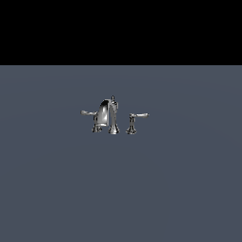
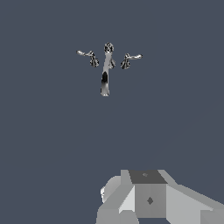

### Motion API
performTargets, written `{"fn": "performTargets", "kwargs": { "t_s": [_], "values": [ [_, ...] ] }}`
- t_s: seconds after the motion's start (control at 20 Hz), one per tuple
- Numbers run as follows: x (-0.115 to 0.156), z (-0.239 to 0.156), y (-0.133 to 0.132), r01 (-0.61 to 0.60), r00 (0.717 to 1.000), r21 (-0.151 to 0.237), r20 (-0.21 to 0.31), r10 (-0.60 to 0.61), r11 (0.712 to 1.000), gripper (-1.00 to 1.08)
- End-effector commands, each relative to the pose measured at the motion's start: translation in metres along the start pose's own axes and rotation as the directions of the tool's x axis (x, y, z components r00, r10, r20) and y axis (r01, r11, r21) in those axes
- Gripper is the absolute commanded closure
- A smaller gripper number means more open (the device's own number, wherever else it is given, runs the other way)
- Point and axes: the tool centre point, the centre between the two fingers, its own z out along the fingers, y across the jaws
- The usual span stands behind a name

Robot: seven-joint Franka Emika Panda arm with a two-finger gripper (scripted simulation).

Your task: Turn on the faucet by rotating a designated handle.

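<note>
The thin polished chrome lever handle, standing clear of the small shiny chrome arched faucet on the exterior view's right, looks rigid and slick, best pushed near its tip; the tool's state cannot be told.

chrome faucet stands upright; its separate handle points toward exterior view's right.
</note>
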Motion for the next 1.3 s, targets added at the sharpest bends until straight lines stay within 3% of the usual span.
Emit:
{"fn": "performTargets", "kwargs": {
  "t_s": [0.0,0.75,1.25],
  "values": [
    [0.0,0.0,0.0,0.0,1.0,0.0,0.0,0.0,1.0,1.08],
    [0.027,0.036,-0.016,-0.135,0.991,-0.004,0.002,0.135,0.991,1.08],
    [0.078,0.096,-0.035,-0.353,0.935,-0.011,0.004,0.353,0.935,1.08]
  ]
}}
